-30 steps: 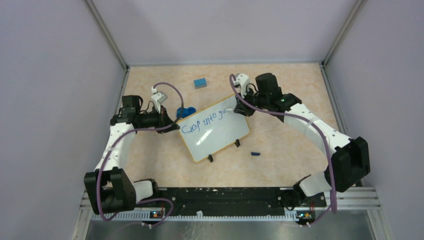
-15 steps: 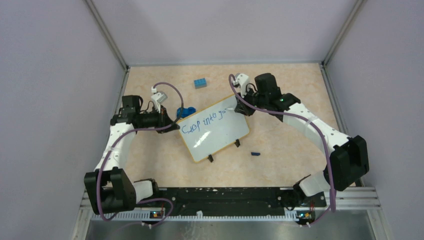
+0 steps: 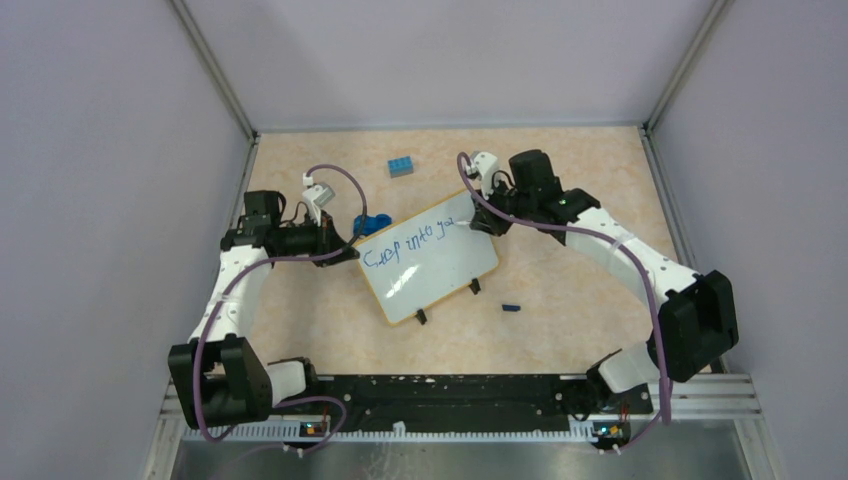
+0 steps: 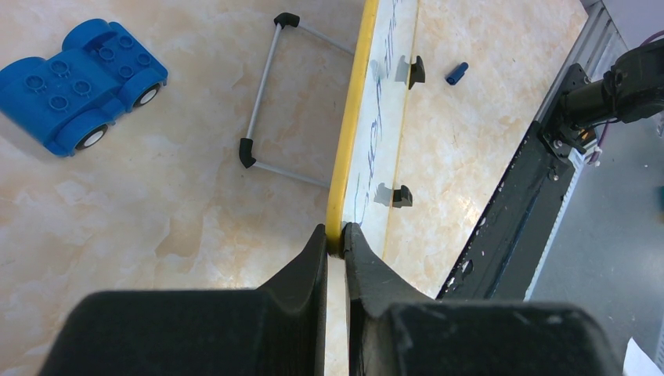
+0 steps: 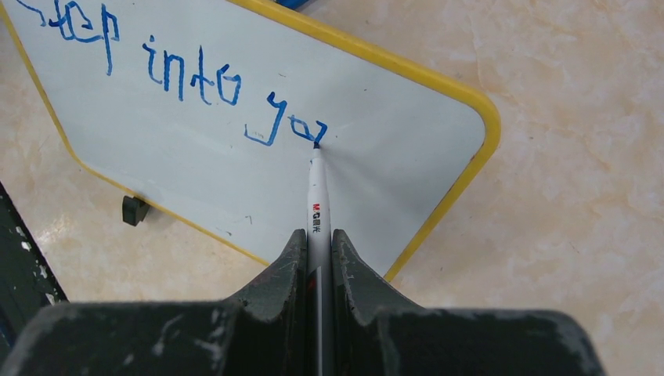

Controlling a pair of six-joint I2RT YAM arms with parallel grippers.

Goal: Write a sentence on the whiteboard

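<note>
Mid-table: small white rectangular whiteboard with thin yellow rim point(image 3: 428, 262), set at a diagonal between the two arms. Two small black clip feet on its near edge. Whether it lies fully flat or is propped a little, cannot tell.

Sentence point(image 5: 188, 86): thin blue handwriting, a single line along the far part of the board. Reads roughly "Step into yo", with a further stroke begun after the "o".

Right gripper point(image 5: 317, 243): jaws clamped on a slim white marker pen with dark tip point(image 5: 317, 192). Pen runs straight out from between the fingers; its tip touches the board at the end of the last blue stroke, toward the board's right corner.

Left gripper point(image 4: 335, 239): fingers pinched on the board's yellow rim at its left corner, rim caught between the tips.

Thin grey wire frame with black corner pieces point(image 4: 270, 102) on the table just beside that rim. Blue plastic toy car with studded top point(image 4: 82, 82) beyond it, near the left claw, apart from the board.

Small blue studded brick point(image 3: 401, 166) toward the far edge of the beige marbled table point(image 3: 560, 300), well apart from the board. Small dark-blue pen cap point(image 3: 511, 307) near the board's near-right edge, not touching.
</note>
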